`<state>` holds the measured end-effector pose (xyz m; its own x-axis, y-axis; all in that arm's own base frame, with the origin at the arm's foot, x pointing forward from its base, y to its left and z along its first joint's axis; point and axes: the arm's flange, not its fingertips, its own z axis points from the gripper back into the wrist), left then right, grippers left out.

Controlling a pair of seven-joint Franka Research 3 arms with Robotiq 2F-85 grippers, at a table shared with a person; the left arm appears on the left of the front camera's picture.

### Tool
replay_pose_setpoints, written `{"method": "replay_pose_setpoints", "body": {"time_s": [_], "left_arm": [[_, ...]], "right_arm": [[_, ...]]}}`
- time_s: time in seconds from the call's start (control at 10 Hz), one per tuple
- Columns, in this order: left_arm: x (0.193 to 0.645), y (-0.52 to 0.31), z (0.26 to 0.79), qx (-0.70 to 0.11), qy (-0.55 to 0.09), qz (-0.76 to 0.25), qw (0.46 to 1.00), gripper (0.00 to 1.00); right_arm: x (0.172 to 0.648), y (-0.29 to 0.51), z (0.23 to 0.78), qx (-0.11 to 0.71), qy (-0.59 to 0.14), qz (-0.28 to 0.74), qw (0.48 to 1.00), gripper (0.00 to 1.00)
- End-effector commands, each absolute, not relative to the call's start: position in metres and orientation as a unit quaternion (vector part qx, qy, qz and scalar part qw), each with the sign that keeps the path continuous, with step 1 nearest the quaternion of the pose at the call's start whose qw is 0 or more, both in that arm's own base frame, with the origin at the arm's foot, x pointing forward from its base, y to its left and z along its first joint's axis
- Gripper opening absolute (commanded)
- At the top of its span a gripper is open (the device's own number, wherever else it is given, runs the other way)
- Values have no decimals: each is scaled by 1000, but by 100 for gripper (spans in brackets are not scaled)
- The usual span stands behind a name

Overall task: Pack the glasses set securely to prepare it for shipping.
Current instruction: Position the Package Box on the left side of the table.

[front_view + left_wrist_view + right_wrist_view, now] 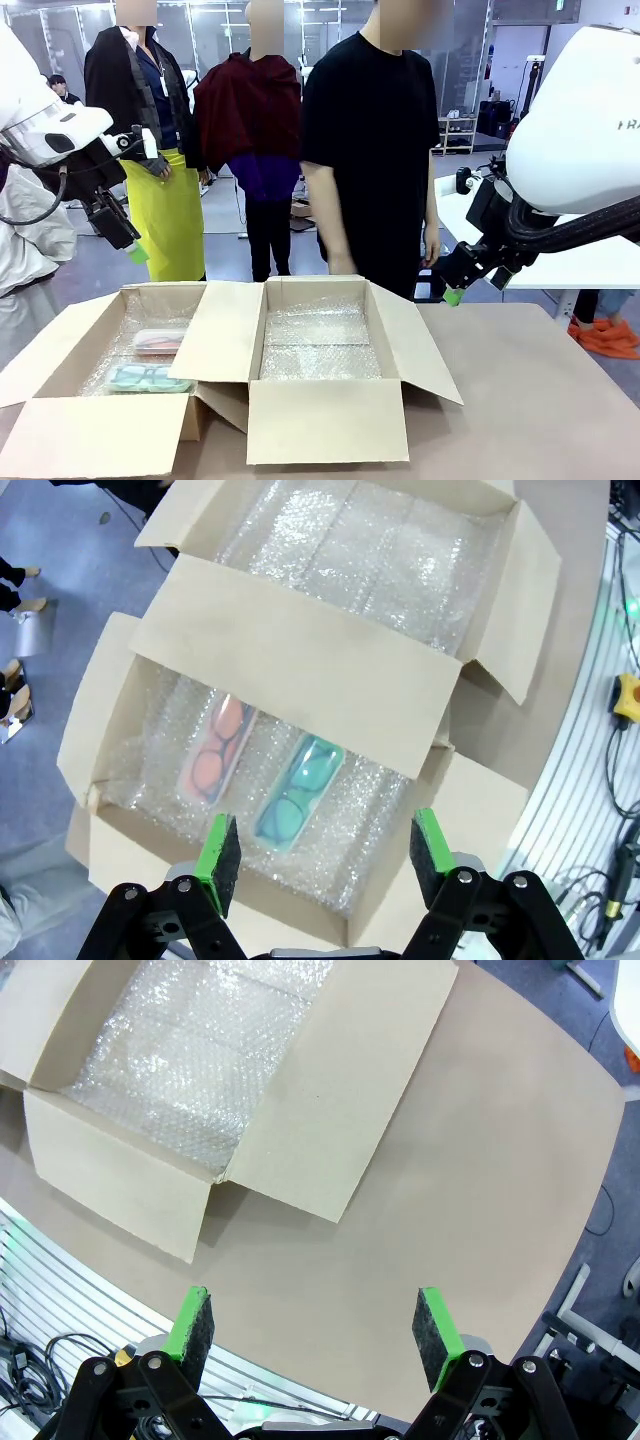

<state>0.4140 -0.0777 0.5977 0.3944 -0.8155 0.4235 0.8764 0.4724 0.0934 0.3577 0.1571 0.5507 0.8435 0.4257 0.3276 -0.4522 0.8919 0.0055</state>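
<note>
The glasses set is two flat translucent cases, a pink case (158, 342) (215, 748) and a mint green case (148, 379) (299, 789), lying side by side on bubble wrap inside the left cardboard box (60, 350) (108, 685). High above that box hangs my left gripper (135, 250) (325, 857), open and empty, with both cases showing ahead of its green pads (220, 858). My right gripper (452, 294) (315, 1332) hovers open and empty above the bare table to the right of the second box.
A second open cardboard box (330, 425) (130, 1175), lined with bubble wrap, stands beside the first, their flaps overlapping. A person in black stands at the table's far edge behind it. The brown table (540, 390) (450, 1160) stretches free to the right.
</note>
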Motion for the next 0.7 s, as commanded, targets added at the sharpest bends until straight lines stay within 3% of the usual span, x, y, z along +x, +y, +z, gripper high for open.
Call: {"method": "replay_pose_setpoints", "body": {"time_s": [0.0,0.6], "left_arm": [[414,-78,599,-60,-211,-503,836,86],[414,-78,599,-60,-211,-503,836,86]], "right_arm": [[358,157,551,39,-167,237,956,100],[358,157,551,39,-167,237,956,100]]}}
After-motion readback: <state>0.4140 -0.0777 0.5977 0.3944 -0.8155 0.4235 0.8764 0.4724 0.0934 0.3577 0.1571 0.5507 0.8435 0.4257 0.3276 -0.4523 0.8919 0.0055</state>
